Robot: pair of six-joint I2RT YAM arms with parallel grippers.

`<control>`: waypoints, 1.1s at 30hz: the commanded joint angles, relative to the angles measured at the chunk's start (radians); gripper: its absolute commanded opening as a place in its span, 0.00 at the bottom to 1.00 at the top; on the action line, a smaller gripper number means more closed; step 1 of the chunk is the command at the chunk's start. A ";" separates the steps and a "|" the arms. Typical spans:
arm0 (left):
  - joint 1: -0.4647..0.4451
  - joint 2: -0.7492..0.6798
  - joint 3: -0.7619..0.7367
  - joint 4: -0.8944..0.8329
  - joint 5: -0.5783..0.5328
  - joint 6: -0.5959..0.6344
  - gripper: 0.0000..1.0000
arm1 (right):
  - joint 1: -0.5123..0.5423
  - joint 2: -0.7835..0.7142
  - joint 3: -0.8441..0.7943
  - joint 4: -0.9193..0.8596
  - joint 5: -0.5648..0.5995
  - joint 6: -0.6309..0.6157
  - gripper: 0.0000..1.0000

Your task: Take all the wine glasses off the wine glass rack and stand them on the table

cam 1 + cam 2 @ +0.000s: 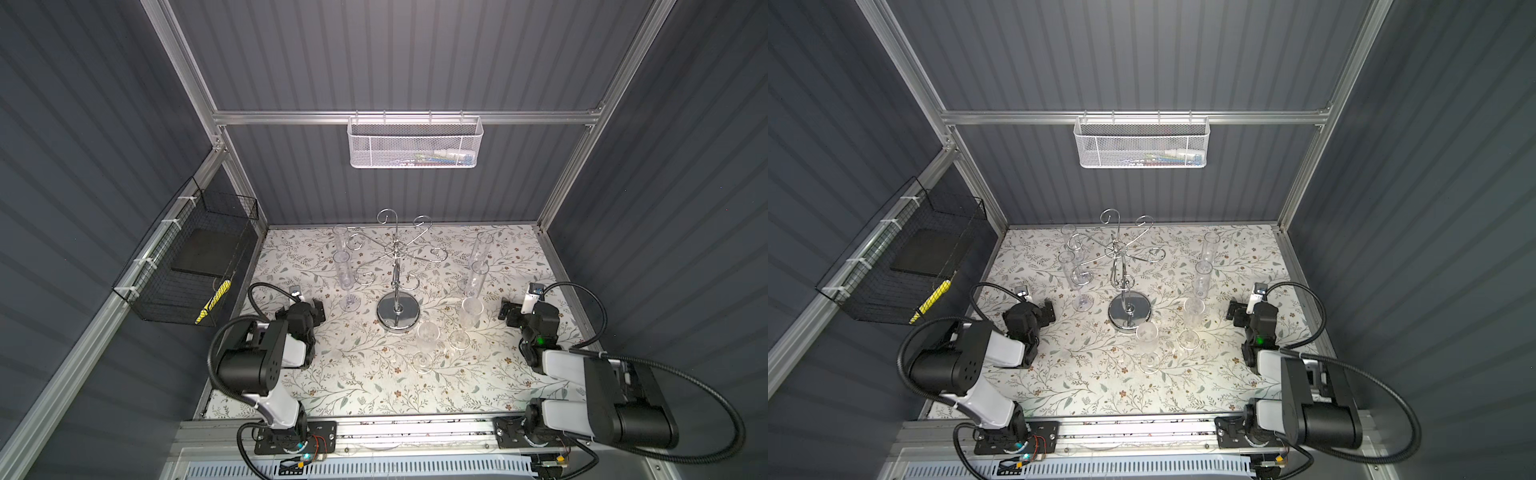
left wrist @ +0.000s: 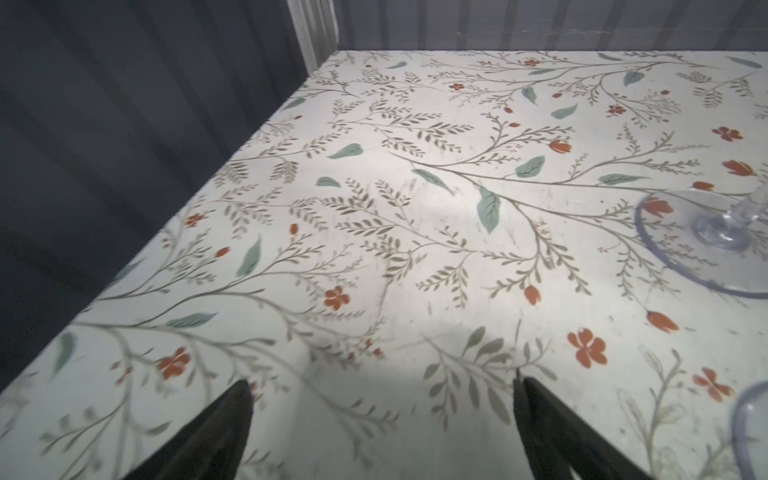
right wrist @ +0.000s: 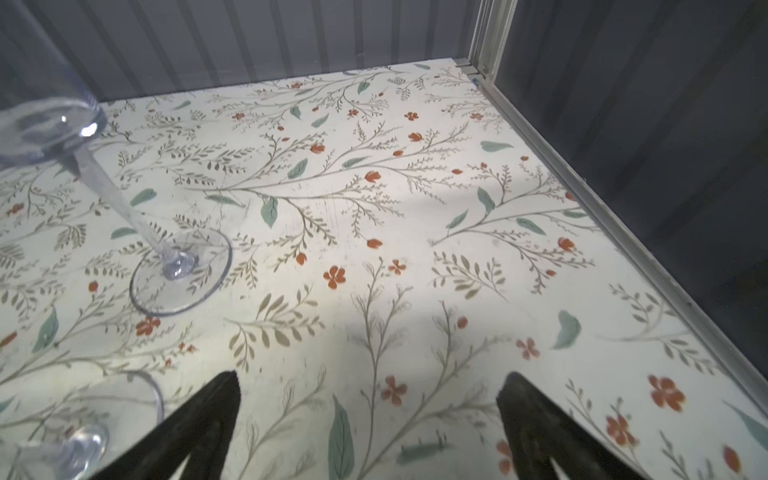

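Hazard: tip-over. I see the wine glass rack [image 1: 397,270] central on the bench [image 1: 353,390], arms apparently bare; wine glasses [image 1: 344,272] stand upright around it. The left fingers [image 2: 216,436] and right fingers [image 3: 199,428] gape wide, empty. An arm sweep could topple the glasses.

Both arms: black motor housings joined by white link shells, left arm [image 1: 253,365], right arm [image 1: 623,399]. Black corrugated cable [image 1: 210,361] runs along each; green indicator light [image 1: 540,340] on right arm's wrist. Left gripper [image 2: 381,378] fingers [image 2: 208,440] matte black, tapered.

White basket [image 1: 374,151] contents too small, poss. pens.
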 commanded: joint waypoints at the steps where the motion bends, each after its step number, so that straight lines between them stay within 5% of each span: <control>1: 0.007 0.004 0.086 -0.012 0.106 0.029 1.00 | -0.006 0.044 0.040 0.141 -0.042 0.032 0.99; 33: 0.006 0.019 0.114 -0.046 0.115 0.040 1.00 | -0.003 0.062 0.077 0.112 -0.070 0.015 0.99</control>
